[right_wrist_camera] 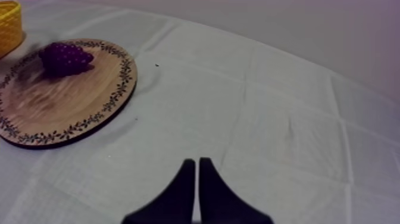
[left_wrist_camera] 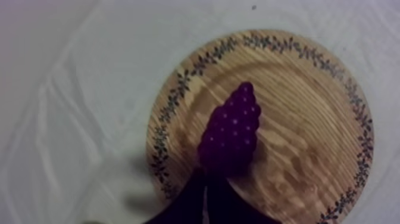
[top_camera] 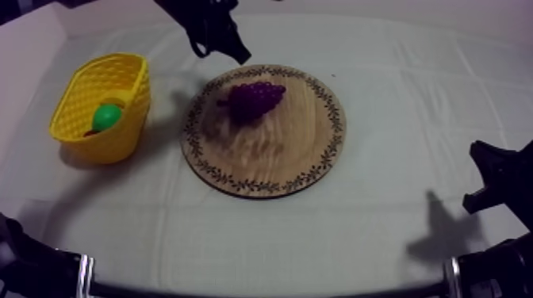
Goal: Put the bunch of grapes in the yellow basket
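Note:
A purple bunch of grapes (top_camera: 255, 98) lies on the far half of the round wooden board (top_camera: 270, 162). My left gripper (top_camera: 239, 55) hangs just beyond the board's far rim, a little behind the grapes and apart from them. From the left wrist, its fingers lie together as a narrow wedge (left_wrist_camera: 205, 182) at the wide end of the grapes (left_wrist_camera: 232, 128). The yellow basket (top_camera: 87, 87) stands left of the board. My right gripper (top_camera: 485, 181) rests at the right side, its fingers (right_wrist_camera: 186, 179) shut on nothing above bare cloth.
Inside the basket lies a green pear (top_camera: 106, 117) with a bit of red beside it. From the right wrist, the board (right_wrist_camera: 71, 104), the grapes (right_wrist_camera: 64, 58) and the basket (right_wrist_camera: 8, 27) are far off. Bare cloth lies between board and right arm.

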`<move>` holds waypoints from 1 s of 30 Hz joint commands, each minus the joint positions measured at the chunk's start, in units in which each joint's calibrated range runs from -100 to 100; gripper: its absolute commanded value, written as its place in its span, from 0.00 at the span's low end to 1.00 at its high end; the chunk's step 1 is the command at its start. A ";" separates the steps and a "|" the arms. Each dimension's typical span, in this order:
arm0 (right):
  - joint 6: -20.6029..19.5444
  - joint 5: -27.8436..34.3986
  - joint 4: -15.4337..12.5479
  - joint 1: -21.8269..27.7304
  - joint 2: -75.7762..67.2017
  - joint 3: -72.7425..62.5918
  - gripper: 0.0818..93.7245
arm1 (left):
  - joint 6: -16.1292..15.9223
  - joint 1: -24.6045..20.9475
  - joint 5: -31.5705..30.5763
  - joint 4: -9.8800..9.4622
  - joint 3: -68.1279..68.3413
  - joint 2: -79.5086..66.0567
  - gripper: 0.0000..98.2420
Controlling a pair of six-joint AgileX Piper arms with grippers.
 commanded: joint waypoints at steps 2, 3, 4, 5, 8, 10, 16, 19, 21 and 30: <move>0.00 0.00 0.01 0.00 -0.01 -0.03 0.00 | 0.27 0.28 0.06 0.09 0.17 1.60 0.00; 0.00 0.00 0.01 0.00 -0.01 -0.03 0.00 | 0.31 0.38 0.07 0.11 0.20 1.97 0.00; 0.00 0.00 0.01 0.00 -0.01 -0.03 0.00 | 0.34 0.45 0.08 0.12 0.20 2.31 0.00; 0.00 0.00 0.01 0.00 -0.01 -0.03 0.00 | 0.39 0.50 0.08 0.13 0.12 2.63 0.00; 0.00 0.00 0.01 0.00 -0.01 -0.03 0.00 | 0.58 0.57 0.12 0.14 -0.42 3.45 0.00; 0.00 0.00 0.01 0.00 -0.01 -0.03 0.00 | 0.70 0.59 0.29 0.14 -0.99 3.88 0.00; 0.00 0.00 0.01 0.00 -0.01 -0.03 0.00 | 2.32 0.49 2.34 -0.31 -2.57 4.56 0.18; 0.00 0.00 0.01 0.00 -0.01 -0.03 0.00 | 3.13 0.19 4.24 -0.45 -2.47 4.69 0.45; 0.00 0.00 0.01 0.00 -0.01 -0.03 0.00 | 2.35 -0.03 5.96 -0.21 -2.15 4.74 0.62; 0.00 0.00 0.01 0.00 -0.01 -0.03 0.00 | -3.01 -0.78 11.22 1.39 -1.99 5.27 0.96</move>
